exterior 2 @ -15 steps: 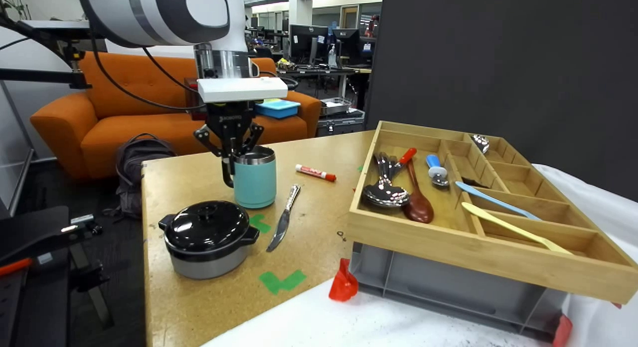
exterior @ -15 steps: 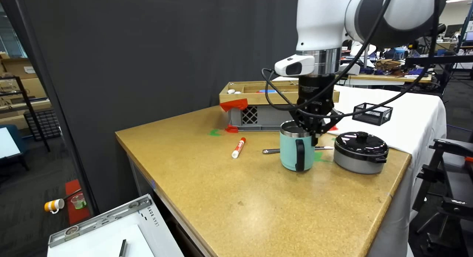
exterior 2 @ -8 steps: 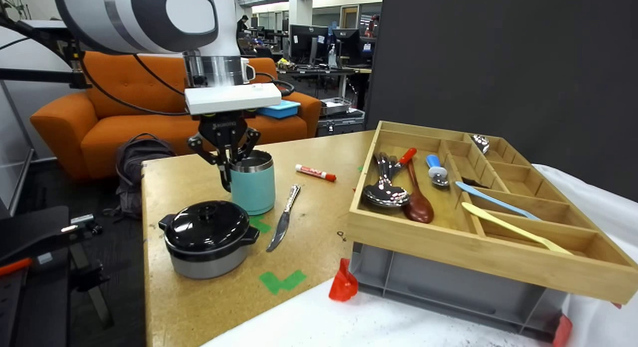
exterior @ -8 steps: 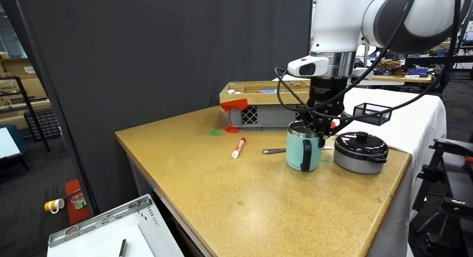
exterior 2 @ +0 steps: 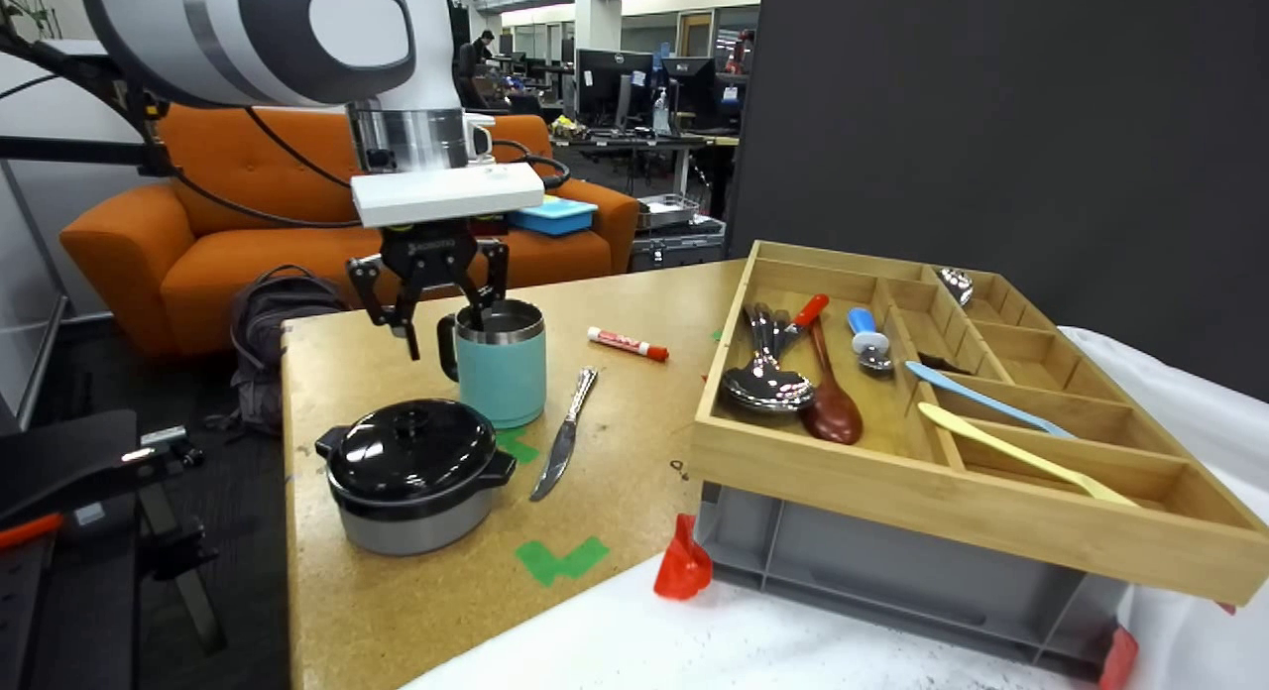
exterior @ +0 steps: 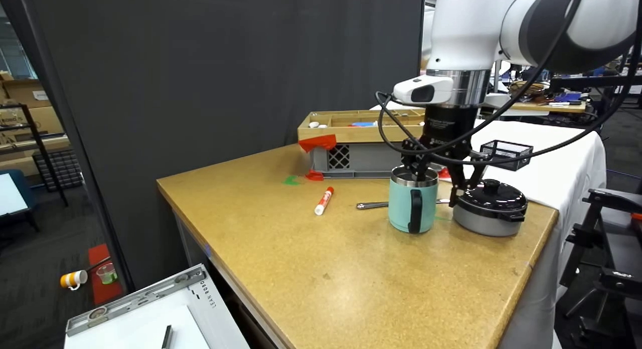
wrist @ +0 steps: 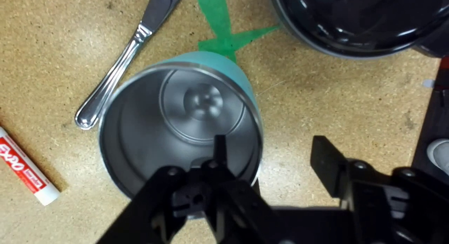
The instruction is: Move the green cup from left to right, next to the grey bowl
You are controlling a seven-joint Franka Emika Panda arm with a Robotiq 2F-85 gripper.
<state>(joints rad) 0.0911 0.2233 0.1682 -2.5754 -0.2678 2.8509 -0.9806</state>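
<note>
The green cup (exterior: pixel 401 206) stands upright on the table in both exterior views, its black handle (exterior: pixel 415 211) on one side. The wrist view looks down into the cup (wrist: pixel 217 61). Close beside it, a small gap apart, sits the grey bowl (exterior: pixel 481 221) under a glossy black lid. My gripper (wrist: pixel 270 137) is open over the cup's rim: one finger reaches inside the mouth, and the other finger (wrist: pixel 326 160) hangs outside, clear of the wall. Nothing is clamped between them. Whether the inner finger touches the cup, I cannot tell.
A table knife (exterior 2: pixel 567 432) lies beside the cup, with a red-and-white marker (exterior 2: pixel 628 343) farther off. A wooden cutlery tray (exterior 2: pixel 843 452) rests on a grey crate. A black wire basket (exterior: pixel 506 155) stands on the white cloth. Green tape (exterior 2: pixel 562 561) marks the table.
The cup moved with the gripper closer to the bowl, then stayed put. Between half a second ago and now the fingers spread apart and let go of the cup's wall. The arm shifted slightly bowl-ward.
</note>
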